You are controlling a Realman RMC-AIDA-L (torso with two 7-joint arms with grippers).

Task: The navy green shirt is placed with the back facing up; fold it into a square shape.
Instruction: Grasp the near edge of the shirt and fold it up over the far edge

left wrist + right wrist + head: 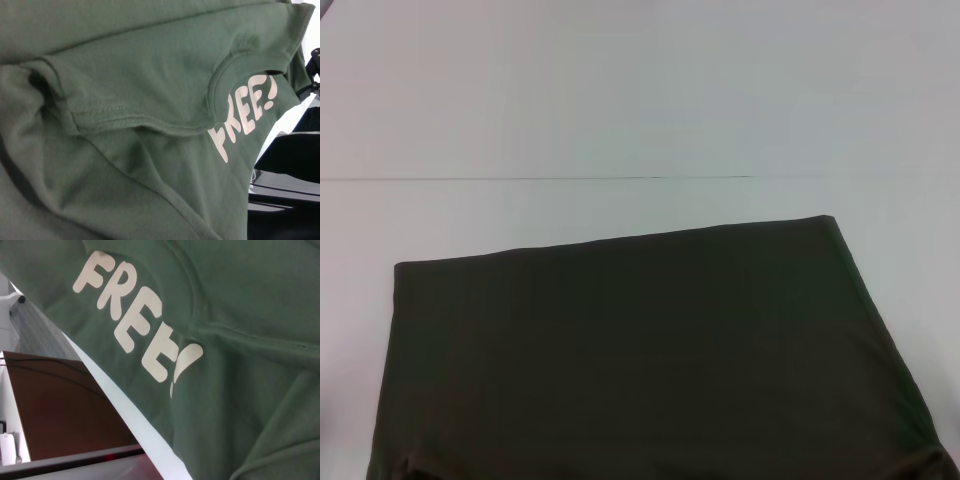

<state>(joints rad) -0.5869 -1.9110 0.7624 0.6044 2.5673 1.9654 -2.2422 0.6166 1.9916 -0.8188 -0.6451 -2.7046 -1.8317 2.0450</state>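
Observation:
The navy green shirt (640,350) lies flat on the white table (620,110), plain side up. It fills the near half of the head view, with a straight far edge running from left to right. Neither arm shows in the head view. The left wrist view is filled by a bunched part of the shirt (125,100), showing the collar seam and pale lettering "FREE!" (245,117). A black part at the cloth's edge there looks like my right gripper (314,70). The right wrist view shows the same lettering (135,325) on the shirt (250,315), close up.
The table's white edge (125,405) runs under the hanging cloth. Beyond it stand a brown cabinet (65,410) and dark furniture (285,185). A thin seam line (540,179) crosses the table behind the shirt.

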